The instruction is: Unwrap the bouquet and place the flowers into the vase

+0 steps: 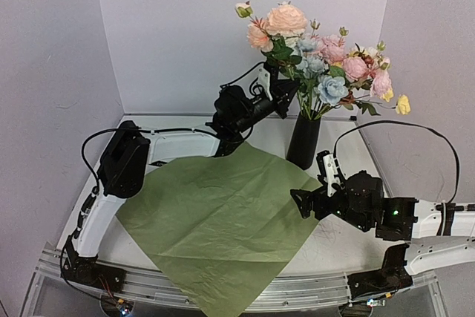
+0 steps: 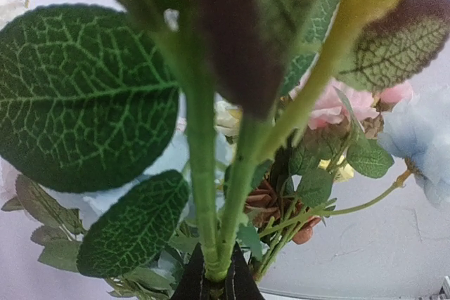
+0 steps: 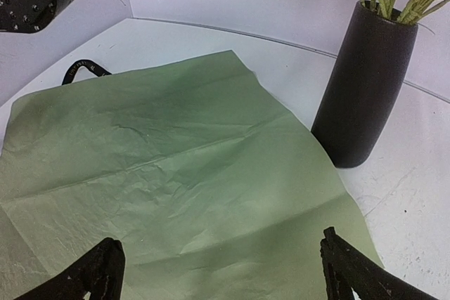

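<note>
The bouquet is undone: its wrapping paper (image 1: 215, 213) (image 3: 176, 166) lies flat on the table, green side up. The pink, pale blue and yellow flowers stand with their stems in the tall black vase (image 1: 303, 142) (image 3: 365, 89). My left gripper (image 1: 291, 94) (image 2: 214, 284) is shut on the peach flowers' two green stems just above the vase mouth, with leaves filling its view. My right gripper (image 1: 313, 183) (image 3: 221, 272) hangs wide open over the paper's right edge, in front of the vase, with nothing between its fingers (image 3: 98, 275).
A black ribbon (image 3: 83, 68) lies on the table past the paper's far left corner. White walls (image 1: 185, 35) close in the table on three sides. The left arm (image 1: 122, 161) arches over the paper's left side, and a metal rail (image 1: 297, 298) runs along the near edge.
</note>
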